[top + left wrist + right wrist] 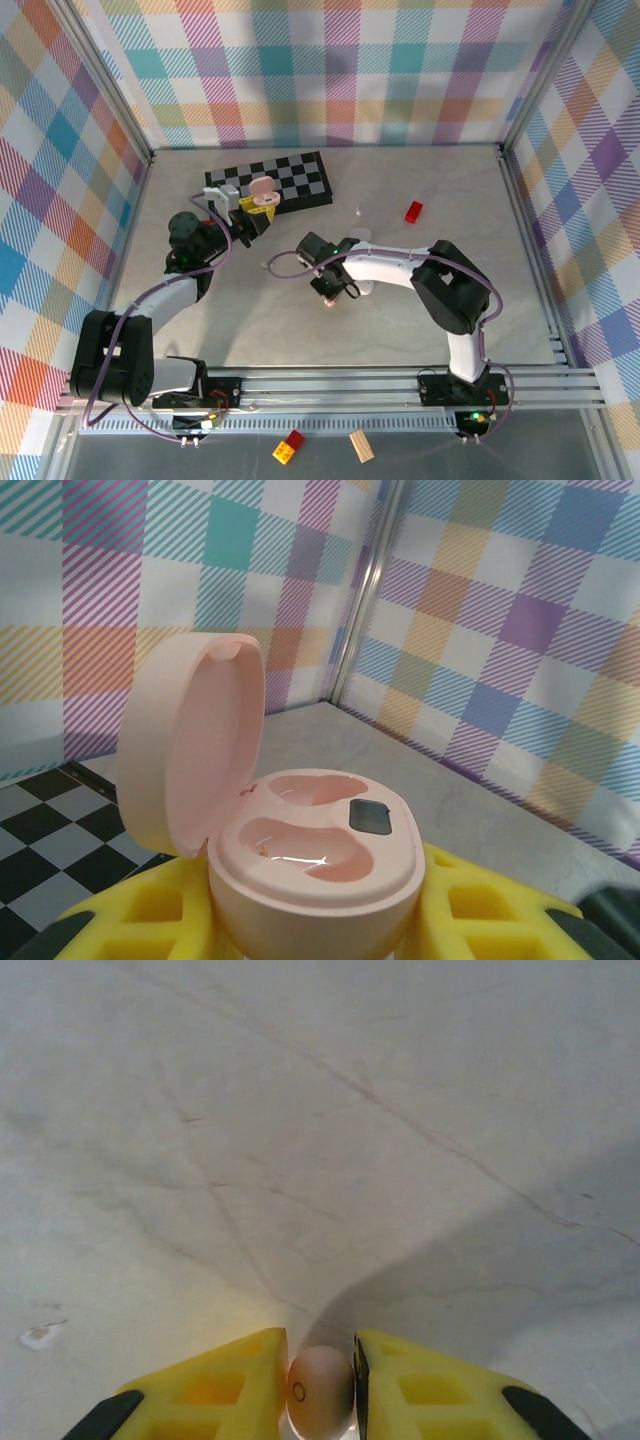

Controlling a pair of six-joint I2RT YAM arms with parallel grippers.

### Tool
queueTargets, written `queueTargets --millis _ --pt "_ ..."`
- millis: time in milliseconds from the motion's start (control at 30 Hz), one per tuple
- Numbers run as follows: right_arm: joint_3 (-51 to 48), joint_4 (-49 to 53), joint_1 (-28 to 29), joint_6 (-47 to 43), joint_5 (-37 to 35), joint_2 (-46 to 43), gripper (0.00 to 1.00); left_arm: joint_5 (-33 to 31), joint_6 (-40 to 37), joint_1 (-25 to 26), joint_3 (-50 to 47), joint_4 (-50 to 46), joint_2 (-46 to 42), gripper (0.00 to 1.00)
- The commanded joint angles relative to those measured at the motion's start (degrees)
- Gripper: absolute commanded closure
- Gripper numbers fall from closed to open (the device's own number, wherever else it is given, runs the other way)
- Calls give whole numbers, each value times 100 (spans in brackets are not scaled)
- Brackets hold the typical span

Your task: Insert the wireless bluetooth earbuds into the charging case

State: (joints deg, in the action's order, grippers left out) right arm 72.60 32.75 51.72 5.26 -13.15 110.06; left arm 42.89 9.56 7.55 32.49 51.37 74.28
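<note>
Two hands: left hand point(315, 925) and right hand point(320, 1400), each closed on one item.
Left hand: narrow, with yellow fingers point(130, 920) clamped on the base of the charging case point(310, 865), at the near edge of the checkered board point(300, 175).
Charging case: pink, lid hinged open and upright, two wells facing up.
Right hand: narrow, pinching an earbud point(321, 1385) between its pads, low over the counter point(300, 1110).
Earbud: pale pink, rounded, well apart from the case.
Red brick point(413, 211): on the counter, right of the board.
</note>
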Motion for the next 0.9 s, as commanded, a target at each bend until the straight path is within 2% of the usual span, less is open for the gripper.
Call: queueTargets --millis 0,233,333,533,700,867 --pt "-186 79 -439 510 764 -558 77 163 -95 -44 82 306 62 66" --pt "-405 -22 -1197 823 1899 -1132 76 158 -232 26 60 260 113 66" --pt "-394 -53 -1323 765 2023 -1205 74 171 -297 36 38 224 104 65" --pt "-208 178 -1355 816 1944 -927 65 231 -291 57 56 229 87 65" --pt "-52 94 -1634 1481 2519 -537 59 298 -227 70 64 283 140 65" --pt "80 37 -1701 2066 2878 -74 59 307 -218 71 63 269 113 65"
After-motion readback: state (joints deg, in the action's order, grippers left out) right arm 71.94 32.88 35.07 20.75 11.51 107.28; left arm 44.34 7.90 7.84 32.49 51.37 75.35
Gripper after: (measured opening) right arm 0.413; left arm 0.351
